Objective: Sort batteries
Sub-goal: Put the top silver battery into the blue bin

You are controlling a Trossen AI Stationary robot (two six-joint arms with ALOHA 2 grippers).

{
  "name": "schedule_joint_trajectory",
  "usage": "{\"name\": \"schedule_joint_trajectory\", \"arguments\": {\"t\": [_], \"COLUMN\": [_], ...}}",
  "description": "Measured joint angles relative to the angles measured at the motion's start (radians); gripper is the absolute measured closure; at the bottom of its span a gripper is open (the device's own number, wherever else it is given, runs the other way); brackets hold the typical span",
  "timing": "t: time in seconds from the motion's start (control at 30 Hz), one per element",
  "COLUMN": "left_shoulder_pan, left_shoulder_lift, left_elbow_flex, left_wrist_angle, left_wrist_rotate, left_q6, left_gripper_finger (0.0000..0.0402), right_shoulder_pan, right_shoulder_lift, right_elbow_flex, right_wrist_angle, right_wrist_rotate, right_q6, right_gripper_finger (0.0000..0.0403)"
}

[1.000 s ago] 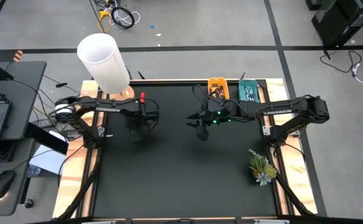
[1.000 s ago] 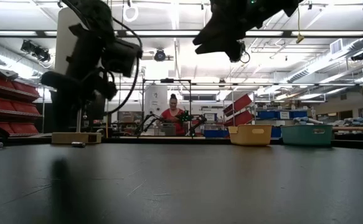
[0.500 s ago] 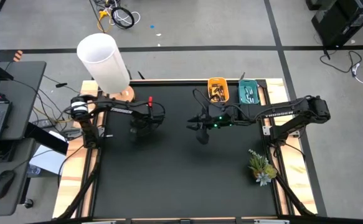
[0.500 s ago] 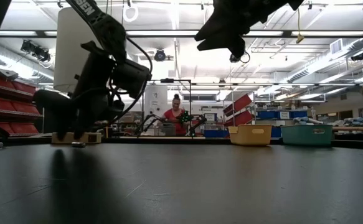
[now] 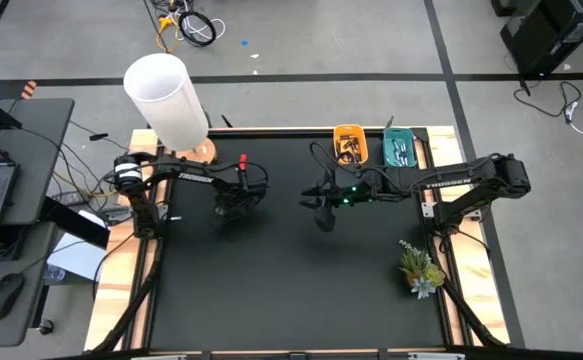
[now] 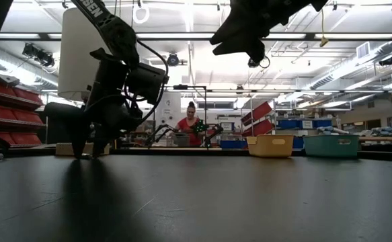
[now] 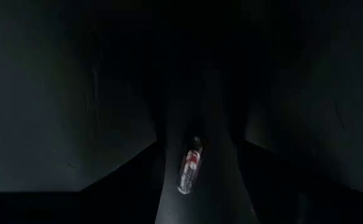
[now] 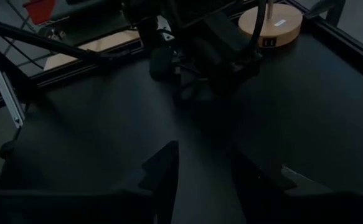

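A single battery [image 7: 189, 167], white with a red mark, lies on the black table. My left gripper [image 7: 195, 146] points down at it near the table's far left [image 5: 233, 203], open, with one finger on each side of the battery and apart from it. In the low view its fingertips [image 6: 91, 152] reach table level and hide the battery. My right gripper [image 8: 207, 167] hangs open and empty above the table's middle [image 5: 323, 214]. More batteries lie in the yellow tray [image 5: 350, 145] and the teal tray [image 5: 400, 148] at the far right edge.
A tall white cylinder [image 5: 166, 100] on a round wooden base [image 8: 270, 20] stands at the far left corner, close behind my left arm. A small plant [image 5: 420, 268] sits at the right edge. A person [image 6: 187, 126] is in the room behind the table.
My left gripper has come down to the table and a little toward the right edge, rolling about its own axis as it sank, so that its fingers now stand around the battery. The battery has not moved.
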Motion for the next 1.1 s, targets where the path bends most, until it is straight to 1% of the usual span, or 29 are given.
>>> {"name": "schedule_joint_trajectory", "arguments": {"t": [0.2, 0.33, 0.53, 0.63, 0.8, 0.83, 1.0, 1.07, 1.1], "left_shoulder_pan": [-0.002, -0.005, -0.006, -0.012, -0.033, -0.038, -0.049, -0.048, -0.048], "left_shoulder_lift": [0.037, 0.057, 0.059, 0.060, 0.061, 0.062, 0.053, 0.026, 0.006], "left_elbow_flex": [0.005, 0.006, 0.003, 0.001, 0.002, 0.006, 0.034, 0.044, 0.053], "left_wrist_angle": [0.008, 0.007, 0.006, 0.008, -0.001, -0.004, -0.025, 0.014, 0.036], "left_wrist_rotate": [-0.005, -0.020, -0.022, -0.026, -0.038, -0.042, -0.050, -0.049, -0.052], "left_q6": [-0.023, -0.025, -0.029, -0.070, -0.137, -0.146, -0.190, -0.212, -0.227], "left_gripper_finger": [0.0189, 0.0205, 0.0258, 0.0295, 0.0367, 0.0372, 0.0372, 0.0373, 0.0382], "right_shoulder_pan": [0.000, 0.000, 0.000, -0.001, -0.003, -0.004, -0.041, -0.062, -0.072], "right_shoulder_lift": [0.000, 0.000, 0.000, 0.000, 0.000, 0.000, 0.000, -0.006, -0.010], "right_elbow_flex": [0.001, 0.001, 0.001, 0.001, 0.001, 0.001, 0.001, 0.001, 0.001], "right_wrist_angle": [-0.002, -0.002, -0.003, -0.003, -0.004, -0.007, -0.039, -0.052, -0.054], "right_wrist_rotate": [0.000, 0.000, 0.000, 0.000, 0.000, -0.001, -0.001, -0.001, -0.001], "right_q6": [0.000, 0.000, 0.000, -0.001, -0.005, -0.008, -0.015, -0.032, -0.037], "right_gripper_finger": [0.0252, 0.0252, 0.0252, 0.0252, 0.0252, 0.0252, 0.0252, 0.0252, 0.0252]}}
